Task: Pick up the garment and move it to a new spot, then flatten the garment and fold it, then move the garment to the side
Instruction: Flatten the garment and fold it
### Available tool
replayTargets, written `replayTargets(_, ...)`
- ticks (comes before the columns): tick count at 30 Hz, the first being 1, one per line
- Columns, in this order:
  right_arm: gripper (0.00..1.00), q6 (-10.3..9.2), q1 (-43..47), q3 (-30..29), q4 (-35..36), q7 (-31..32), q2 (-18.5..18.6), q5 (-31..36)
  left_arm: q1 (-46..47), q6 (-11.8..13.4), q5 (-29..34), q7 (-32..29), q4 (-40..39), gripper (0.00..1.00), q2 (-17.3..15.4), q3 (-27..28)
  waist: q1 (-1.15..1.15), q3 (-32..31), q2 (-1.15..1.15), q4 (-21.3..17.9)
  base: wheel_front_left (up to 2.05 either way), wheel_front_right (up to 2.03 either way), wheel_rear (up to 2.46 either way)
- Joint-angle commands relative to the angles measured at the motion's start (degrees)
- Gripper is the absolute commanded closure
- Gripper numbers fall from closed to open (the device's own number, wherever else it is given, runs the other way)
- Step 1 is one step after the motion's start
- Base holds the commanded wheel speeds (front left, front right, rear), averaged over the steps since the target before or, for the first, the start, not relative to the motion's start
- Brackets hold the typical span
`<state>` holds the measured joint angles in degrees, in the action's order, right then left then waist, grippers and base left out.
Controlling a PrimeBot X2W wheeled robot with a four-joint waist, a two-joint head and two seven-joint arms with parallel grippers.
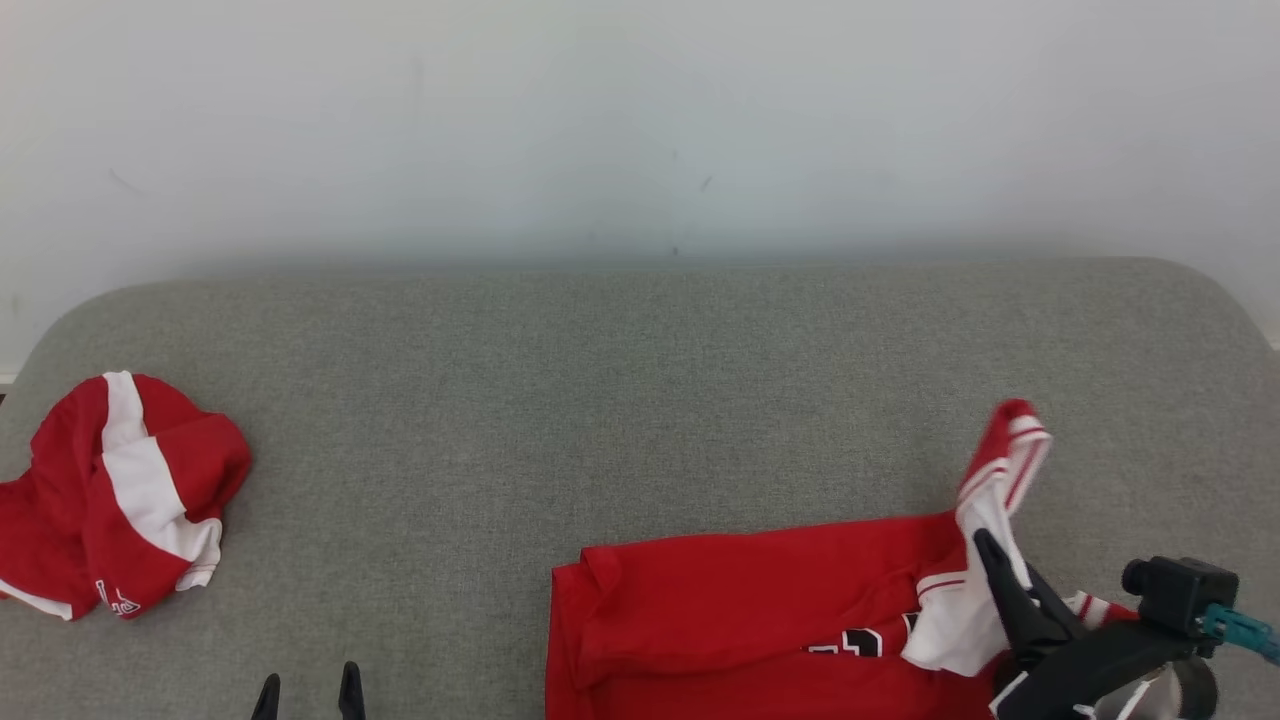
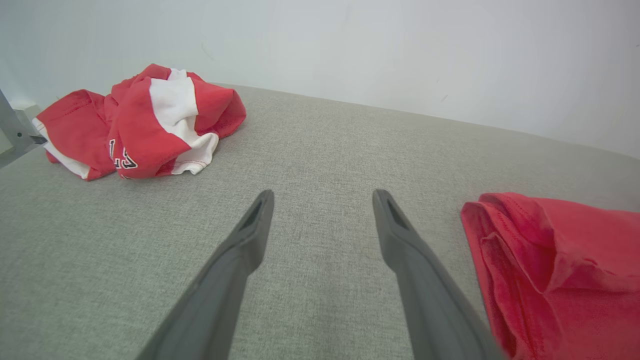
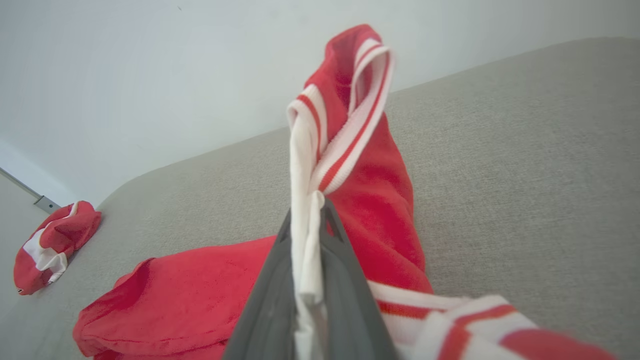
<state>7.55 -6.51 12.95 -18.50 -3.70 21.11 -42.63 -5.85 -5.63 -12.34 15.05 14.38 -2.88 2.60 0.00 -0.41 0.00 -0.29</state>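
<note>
Right jaws nearest, at the lower right of the head view, clenched on a white-and-red striped ribbed trim (image 1: 1005, 470) of the garment (image 1: 740, 610), with that strip held up off the rest of the cloth. Remainder of the garment flat and red on the table (image 1: 640, 400), near the front edge and right of centre, left edge folded over on itself, black printed figures partly showing beside the lifted part. Left jaws released, spread wide low over grey cloth, to the left of the garment's folded edge and apart from it. Farther off, a second red-and-white garment (image 1: 120, 490) crumpled in a heap at the table's left edge, well apart from both arms and from the flat one. Grey woven covering over the whole table, rounded corners at the back. Behind, a plain white wall (image 1: 640, 120) with faint scuffs. Beside the heap in the left wrist view, a grey metal bar (image 2: 15, 130).
</note>
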Motion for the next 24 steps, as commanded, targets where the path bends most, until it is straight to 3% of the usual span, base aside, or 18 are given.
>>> replayTargets(1,1.0,-0.1,1.1,0.3,2.3,0.9,-1.1,-0.2,-0.1,-0.2,-0.3,0.2,0.3,0.0,0.0,0.2,0.0,0.1,0.0,0.2,0.0,0.0,0.0)
replayTargets(5,1.0,-0.1,3.5,1.3,11.0,4.8,-4.8,0.8,0.4,0.0,-0.5,0.2,0.6,0.0,0.0,-0.5,0.0,0.4,0.0,1.1,0.0,0.0,0.0)
replayTargets(10,1.0,-0.1,4.7,4.4,16.9,8.6,-9.8,3.0,0.6,0.4,-0.9,0.2,0.8,0.0,0.0,-1.3,0.0,0.7,0.0,2.4,0.0,0.0,0.0)
replayTargets(16,1.0,-0.1,3.1,8.1,15.8,9.2,-14.6,6.4,1.6,0.5,-1.1,0.2,1.4,0.0,0.0,-2.5,0.0,1.4,0.0,4.4,0.0,0.0,0.0)
replayTargets(24,1.0,-0.1,-0.8,11.6,6.9,5.9,-17.5,9.0,3.5,0.6,-1.8,0.2,2.5,0.0,0.0,-4.2,0.0,2.2,0.0,6.6,0.0,0.0,0.0)
